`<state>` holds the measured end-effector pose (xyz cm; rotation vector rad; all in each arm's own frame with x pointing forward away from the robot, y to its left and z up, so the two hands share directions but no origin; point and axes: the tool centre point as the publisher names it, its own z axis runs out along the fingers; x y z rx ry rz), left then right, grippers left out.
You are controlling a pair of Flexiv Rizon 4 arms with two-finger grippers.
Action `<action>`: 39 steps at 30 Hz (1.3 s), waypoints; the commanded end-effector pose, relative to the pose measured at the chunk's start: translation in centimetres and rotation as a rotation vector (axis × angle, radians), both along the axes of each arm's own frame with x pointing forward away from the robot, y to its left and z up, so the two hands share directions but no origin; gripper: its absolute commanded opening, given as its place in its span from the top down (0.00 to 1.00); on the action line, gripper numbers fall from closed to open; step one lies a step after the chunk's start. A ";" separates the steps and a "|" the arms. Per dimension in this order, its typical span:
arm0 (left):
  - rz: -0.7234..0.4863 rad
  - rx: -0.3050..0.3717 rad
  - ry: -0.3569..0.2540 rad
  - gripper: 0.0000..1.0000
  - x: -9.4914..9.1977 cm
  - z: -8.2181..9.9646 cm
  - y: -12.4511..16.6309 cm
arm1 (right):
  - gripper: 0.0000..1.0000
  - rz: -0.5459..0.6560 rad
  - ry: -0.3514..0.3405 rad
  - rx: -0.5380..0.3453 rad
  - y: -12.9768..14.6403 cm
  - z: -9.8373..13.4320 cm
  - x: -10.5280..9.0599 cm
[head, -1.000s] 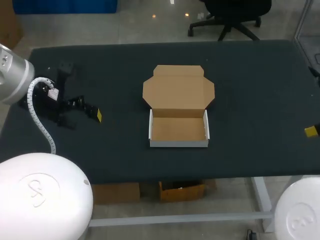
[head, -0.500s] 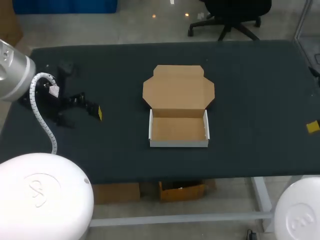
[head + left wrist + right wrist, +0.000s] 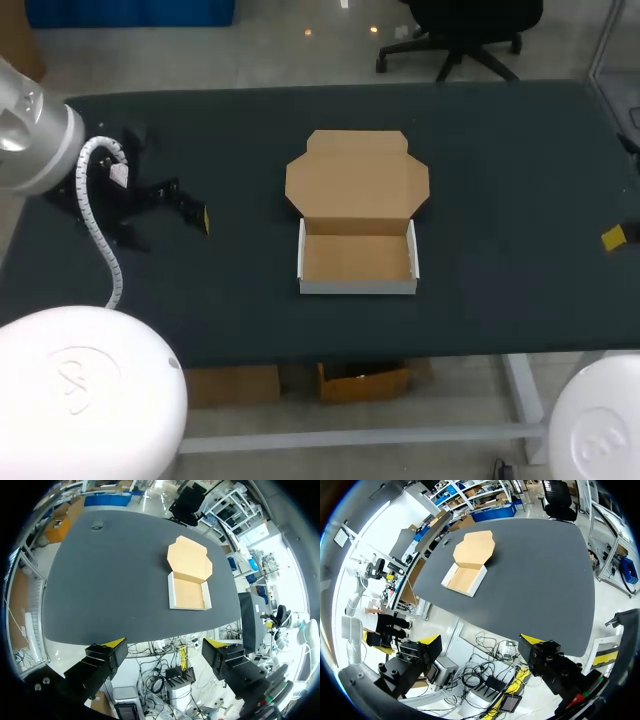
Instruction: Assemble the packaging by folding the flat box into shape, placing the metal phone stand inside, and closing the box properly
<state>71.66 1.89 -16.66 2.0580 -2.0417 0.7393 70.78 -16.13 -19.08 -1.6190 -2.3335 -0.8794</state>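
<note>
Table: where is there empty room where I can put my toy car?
The table is bare between the box and the right gripper, along the near edge in front of the box, and behind its open lid. It is busier at the left, where the left gripper hangs near a small dark thing.

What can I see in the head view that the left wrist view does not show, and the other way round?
Only the head view: the right gripper, one yellow tip at the right edge of the table. Only the left wrist view: both fingers of the left gripper, wide apart, nothing between them. Both: the box, lid open, tray empty.
</note>
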 end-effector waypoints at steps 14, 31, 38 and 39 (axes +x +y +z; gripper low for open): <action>0.039 0.019 0.030 0.00 0.6 -0.3 -0.2 | 0.00 -0.022 0.040 -0.033 0.8 -0.1 0.6; 0.063 0.035 0.086 0.00 2.6 -3.0 0.7 | 0.00 -0.025 0.041 -0.034 0.8 -0.1 0.6; 0.066 0.097 0.089 0.00 4.1 -4.9 1.2 | 0.00 -0.025 0.041 -0.034 0.8 -0.1 0.6; 0.075 0.111 0.089 0.00 4.4 -5.3 1.4 | 0.00 -0.025 0.041 -0.034 0.8 -0.1 0.6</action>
